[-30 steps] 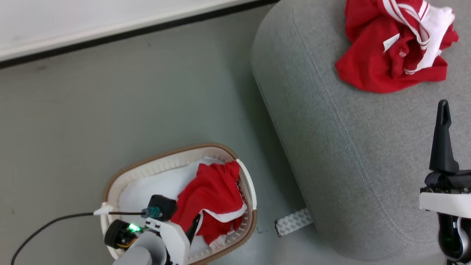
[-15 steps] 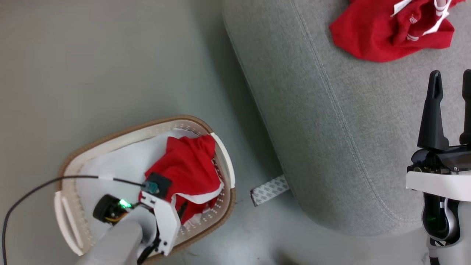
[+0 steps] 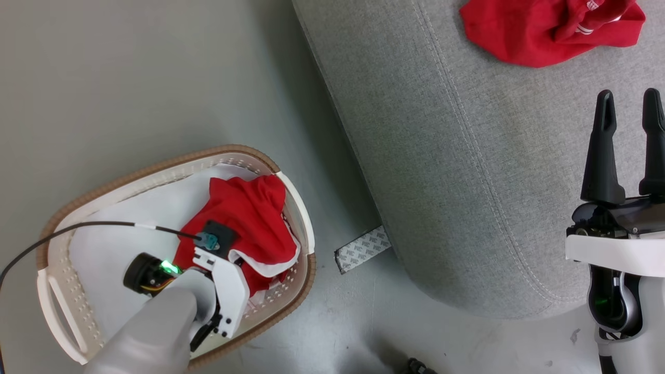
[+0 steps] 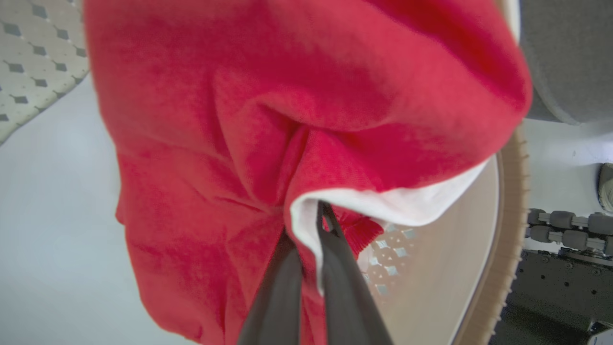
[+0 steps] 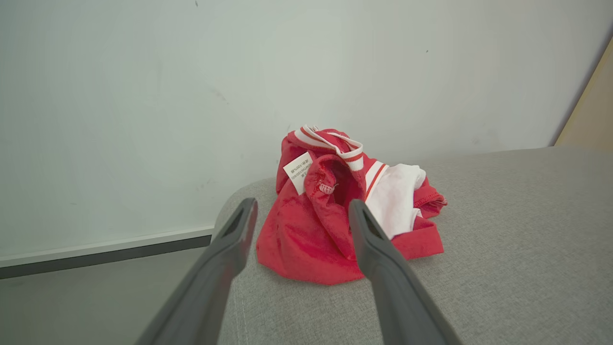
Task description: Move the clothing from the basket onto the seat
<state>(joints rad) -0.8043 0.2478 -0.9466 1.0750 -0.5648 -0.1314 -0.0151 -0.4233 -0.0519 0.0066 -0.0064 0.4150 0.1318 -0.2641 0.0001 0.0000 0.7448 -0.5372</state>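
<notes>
The white basket (image 3: 156,169) with a brown rim stands on the floor at the lower left. A red garment (image 3: 244,218) with white trim lies in it on a pale pad (image 3: 109,244). In the left wrist view my left gripper (image 4: 311,220) is shut on the white-trimmed edge of that red garment (image 4: 287,120), beside the basket wall (image 4: 507,230). A second red garment (image 3: 550,28) with white stripes lies crumpled on the grey seat (image 3: 467,156). My right gripper (image 3: 627,104) stands open above the seat, empty, and points at that garment (image 5: 335,225) on the seat (image 5: 503,239).
A grey patterned strip (image 3: 362,249) lies on the floor between the basket and the seat. A black cable (image 3: 78,228) runs across the basket to my left wrist. A pale wall with a dark baseboard (image 5: 96,258) stands behind the seat.
The head camera has swung, shifting the whole picture. My left gripper has gone deeper into the basket and shut on the red garment. The right gripper stays open.
</notes>
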